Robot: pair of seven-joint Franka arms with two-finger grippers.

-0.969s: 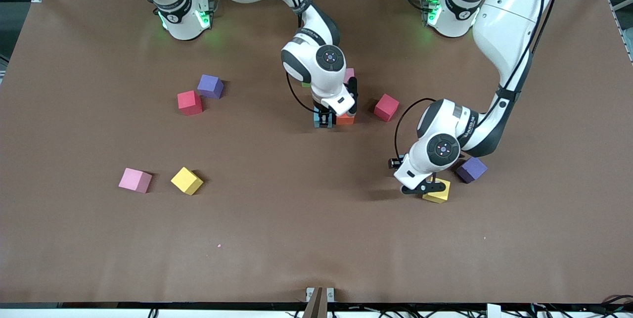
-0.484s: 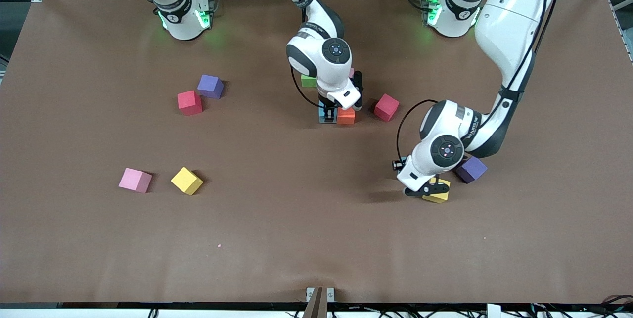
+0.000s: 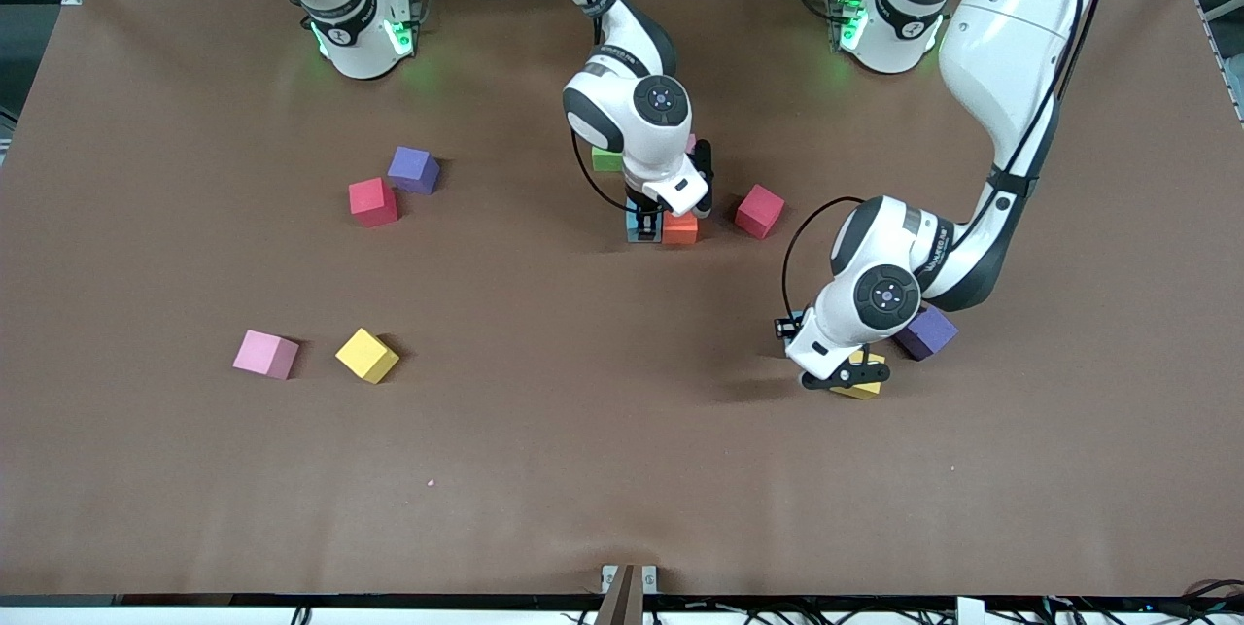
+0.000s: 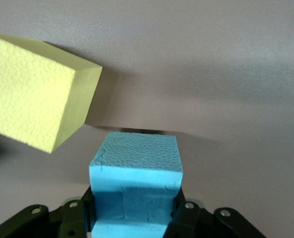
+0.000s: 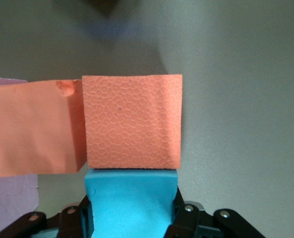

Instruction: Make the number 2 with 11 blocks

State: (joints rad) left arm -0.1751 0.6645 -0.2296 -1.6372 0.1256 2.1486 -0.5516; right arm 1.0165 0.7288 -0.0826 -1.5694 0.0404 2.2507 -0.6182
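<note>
The right gripper (image 3: 643,225) grasps a blue cube (image 5: 130,198) at table centre, square-on, touching the orange cube (image 3: 679,228) at its 3 o'clock. The left gripper (image 3: 844,374) clamps another blue cube (image 4: 135,186) beside a yellow cube (image 3: 861,375).

I see two purple cubes that don't belong; one purple cube (image 3: 414,168) sits toward the right arm's end of the table, touching a red cube, farther from the front camera than it; the other purple cube (image 3: 931,332) sits toward the left arm's end, partly hidden; brown table (image 3: 583,431) under everything.
</note>
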